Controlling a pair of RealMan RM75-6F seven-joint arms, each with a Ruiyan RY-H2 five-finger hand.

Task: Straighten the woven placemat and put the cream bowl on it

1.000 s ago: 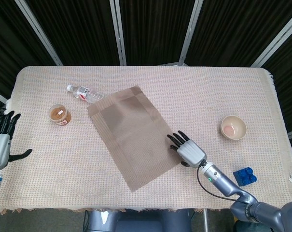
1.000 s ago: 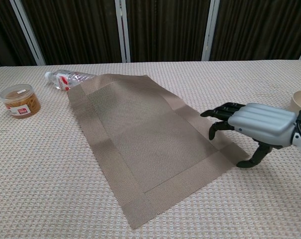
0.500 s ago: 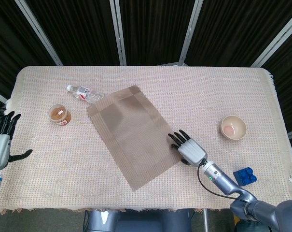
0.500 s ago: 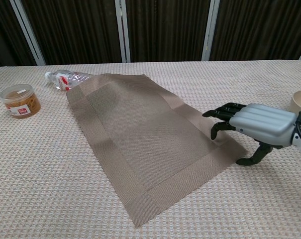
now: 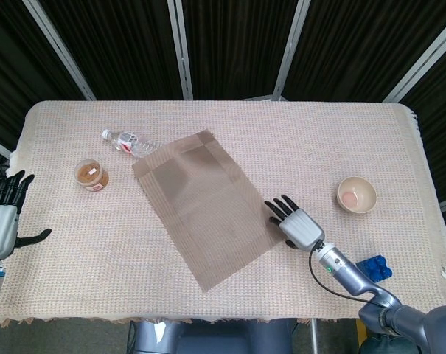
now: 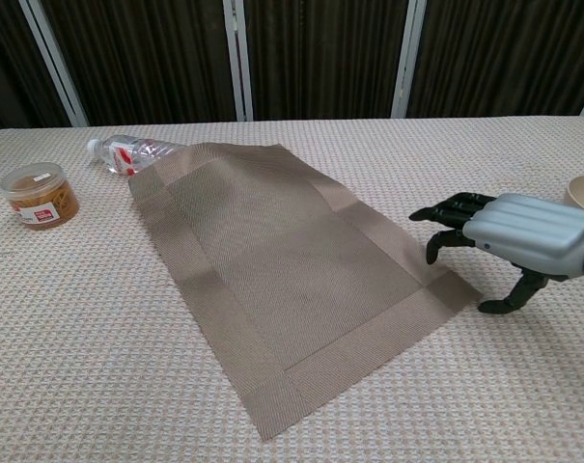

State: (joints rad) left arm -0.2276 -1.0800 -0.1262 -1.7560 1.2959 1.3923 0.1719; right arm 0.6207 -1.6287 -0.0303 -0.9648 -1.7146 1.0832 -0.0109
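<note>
Dark curtain panels with pale metal posts behind; in front, a bench (image 5: 296, 140) under a cream waffle-weave cloth with a frayed near edge.

At 10 o'clock of the bench, a clear plastic bottle (image 5: 129, 142) on its side, red-and-white label too small to read, cap pointing to 10 o'clock, its base just under the mat's far end. At 9 o'clock, a small clear tub (image 5: 91, 175) upright, lid on, brown contents inside, red-and-white label unreadable. At 3 o'clock, the cream bowl (image 5: 356, 195) upright on the cloth, pinkish inside, well apart from the mat. At 4 o'clock, a blue moulded block (image 5: 373, 268).

Woven placemat (image 5: 204, 206) near the centre: taupe, finely ribbed, with a paler border band, far end raised over the bottle, skewed, long axis from 11 to 5 o'clock.

Right hand (image 5: 295, 224) just off the mat's 4 o'clock edge, palm down, fingers (image 6: 450, 208) spread and lightly curled, thumb tip on the cloth, holding nothing. Left hand (image 5: 3, 214) off the bench edge at 8 o'clock, fingers apart, empty.
</note>
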